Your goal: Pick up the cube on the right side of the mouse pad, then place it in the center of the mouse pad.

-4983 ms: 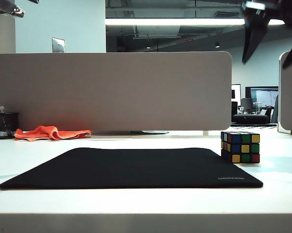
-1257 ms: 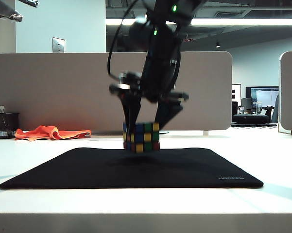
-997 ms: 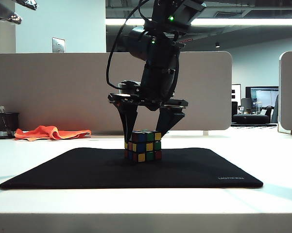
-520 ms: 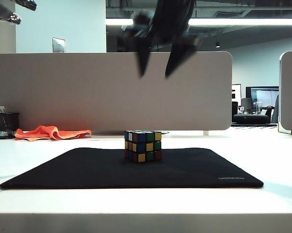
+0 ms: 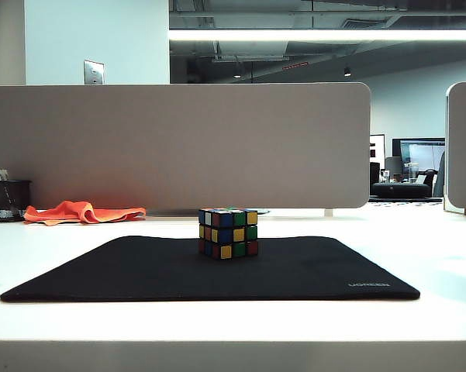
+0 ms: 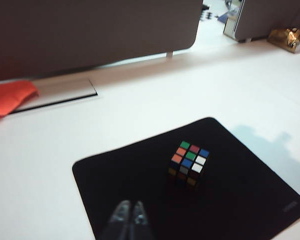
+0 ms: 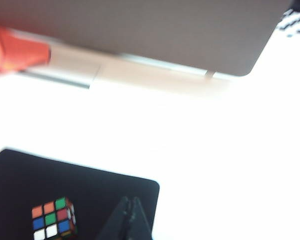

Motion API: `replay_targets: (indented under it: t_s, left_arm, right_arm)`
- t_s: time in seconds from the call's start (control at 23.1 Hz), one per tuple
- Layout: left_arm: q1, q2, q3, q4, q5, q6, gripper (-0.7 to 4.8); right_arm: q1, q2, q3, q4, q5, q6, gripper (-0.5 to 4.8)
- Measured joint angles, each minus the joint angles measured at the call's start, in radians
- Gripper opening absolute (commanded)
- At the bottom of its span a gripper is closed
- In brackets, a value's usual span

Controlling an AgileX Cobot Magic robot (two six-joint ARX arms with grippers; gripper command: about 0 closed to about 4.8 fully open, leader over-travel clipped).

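The cube [image 5: 228, 232] stands alone near the middle of the black mouse pad [image 5: 139, 275], with nothing touching it. Neither arm shows in the exterior view. In the left wrist view my left gripper [image 6: 130, 206] is shut and empty, high above the mouse pad [image 6: 239, 200], with the cube [image 6: 188, 164] well beyond its tips. In the right wrist view my right gripper [image 7: 130, 201] is shut and empty, above the mouse pad [image 7: 110, 192] near one corner, and the cube [image 7: 53, 219] lies off to one side of it.
An orange cloth [image 5: 81, 211] and a black mesh pen cup [image 5: 8, 200] sit at the back left of the white desk. A grey partition [image 5: 178, 143] runs along the back. A second partition [image 5: 464, 147] stands at the far right.
The right gripper let go of the cube on the pad, rose out of the exterior view and shut. The left gripper has also left the top left corner of that view. The cube stayed put.
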State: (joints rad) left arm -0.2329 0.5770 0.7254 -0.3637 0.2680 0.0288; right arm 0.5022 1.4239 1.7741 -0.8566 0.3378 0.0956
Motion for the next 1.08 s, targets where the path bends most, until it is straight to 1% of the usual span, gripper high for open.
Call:
replay_targets:
  t_s: [0.17, 0.26, 0.35, 0.43, 0.52, 0.61, 0.65, 0.69, 0.74, 0.91, 1.0, 1.08]
  left_arm:
    - [0.0, -0.037, 0.0, 0.0, -0.052, 0.0, 0.14]
    - [0.0, -0.053, 0.0, -0.003, -0.097, 0.0, 0.14]
    - [0.0, -0.055, 0.0, -0.015, -0.108, 0.0, 0.14]
    - [-0.001, -0.053, 0.0, -0.069, -0.113, 0.0, 0.14]
    - [-0.001, -0.053, 0.0, -0.093, -0.113, 0.0, 0.14]
    - [-0.001, -0.052, -0.015, -0.096, -0.119, 0.0, 0.15]
    - [-0.002, -0.053, -0.031, -0.097, -0.132, 0.0, 0.15]
    - [-0.003, -0.053, -0.042, -0.097, -0.138, 0.0, 0.15]
    - [-0.014, -0.056, -0.074, -0.08, -0.145, 0.0, 0.16]
    - [-0.015, -0.08, -0.164, -0.039, -0.15, -0.001, 0.16]
    - [-0.015, -0.106, -0.207, -0.021, -0.155, -0.009, 0.16]
    - [-0.016, -0.146, -0.253, 0.012, -0.171, -0.028, 0.16]
  right_arm:
    - [-0.018, -0.119, -0.134, 0.057, 0.006, -0.025, -0.03]
    - [-0.017, -0.242, -0.31, 0.103, 0.029, -0.058, -0.03]
    - [-0.016, -0.331, -0.425, 0.157, 0.035, -0.064, -0.03]
    - [-0.016, -0.507, -0.616, 0.216, 0.045, -0.066, -0.03]
    - [-0.016, -0.591, -0.707, 0.237, 0.045, -0.066, -0.03]
    - [-0.016, -0.726, -0.84, 0.256, 0.047, -0.066, -0.03]
    - [-0.016, -0.825, -0.923, 0.249, 0.047, -0.064, -0.03]
    - [-0.016, -0.864, -0.954, 0.249, 0.047, -0.063, -0.03]
    - [-0.017, -0.94, -1.02, 0.255, 0.047, -0.063, -0.03]
    - [-0.02, -1.064, -1.13, 0.24, 0.082, -0.063, -0.01]
    - [-0.02, -1.124, -1.171, 0.228, 0.076, -0.063, -0.01]
    - [-0.02, -1.167, -1.207, 0.249, 0.073, -0.063, -0.01]
